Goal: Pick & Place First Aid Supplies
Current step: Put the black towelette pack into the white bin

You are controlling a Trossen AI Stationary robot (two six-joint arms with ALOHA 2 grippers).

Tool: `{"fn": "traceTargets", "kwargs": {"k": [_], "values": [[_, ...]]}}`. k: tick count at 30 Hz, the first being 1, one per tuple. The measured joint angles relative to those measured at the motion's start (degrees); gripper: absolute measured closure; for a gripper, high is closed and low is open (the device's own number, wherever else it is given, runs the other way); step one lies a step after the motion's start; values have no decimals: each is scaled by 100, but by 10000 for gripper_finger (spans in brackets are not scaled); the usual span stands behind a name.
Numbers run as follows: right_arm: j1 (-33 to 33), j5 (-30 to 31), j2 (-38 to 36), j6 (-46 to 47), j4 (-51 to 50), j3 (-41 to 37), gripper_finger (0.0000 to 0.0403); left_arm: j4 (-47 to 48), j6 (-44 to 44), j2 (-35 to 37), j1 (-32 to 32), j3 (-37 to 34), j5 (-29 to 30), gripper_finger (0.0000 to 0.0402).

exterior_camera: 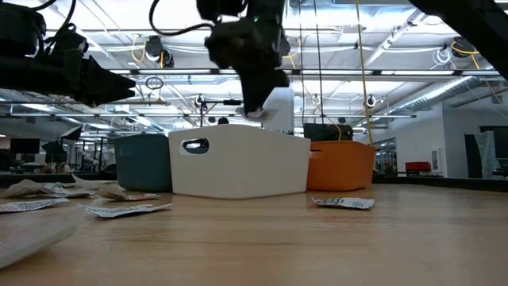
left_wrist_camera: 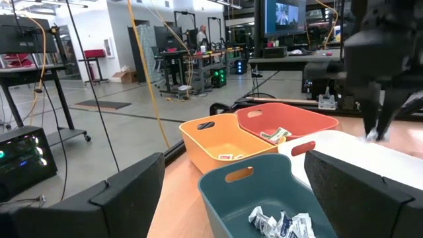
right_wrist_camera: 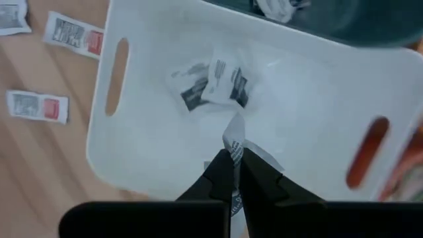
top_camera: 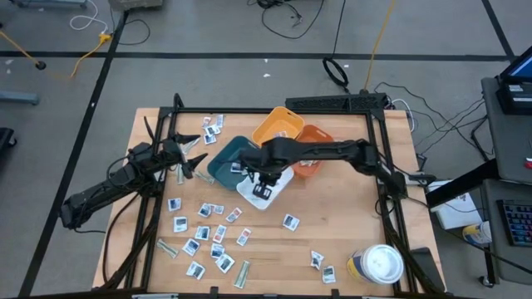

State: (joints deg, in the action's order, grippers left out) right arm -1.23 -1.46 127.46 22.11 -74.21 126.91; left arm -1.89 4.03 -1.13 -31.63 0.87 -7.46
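The right wrist view shows the right gripper (right_wrist_camera: pixel 232 173) pinching one packet (right_wrist_camera: pixel 234 141) above the white bin (right_wrist_camera: pixel 152 152), which holds two more packets, while the left gripper (left_wrist_camera: pixel 244 192) gapes empty.

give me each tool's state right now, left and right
Left tool: open, empty, near the teal bin.
Right tool: shut on a white packet, above the white bin.
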Motion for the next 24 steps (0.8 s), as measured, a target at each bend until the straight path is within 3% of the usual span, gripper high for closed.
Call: {"fn": "traceTargets", "kwargs": {"k": [9,15,20,24], "values": [[76,-6,650,-77,447,-11,397,-2,0,1,0,0,1,34],[98,-7,761,-141,472,-13,372,0,0,0,-1,1,0,34],[88,15,738,-352,610,-13,330,0,0,2,1,2,0,34],[83,13,695,-337,619,-11,265,-2,0,1,1,2,0,34]]}}
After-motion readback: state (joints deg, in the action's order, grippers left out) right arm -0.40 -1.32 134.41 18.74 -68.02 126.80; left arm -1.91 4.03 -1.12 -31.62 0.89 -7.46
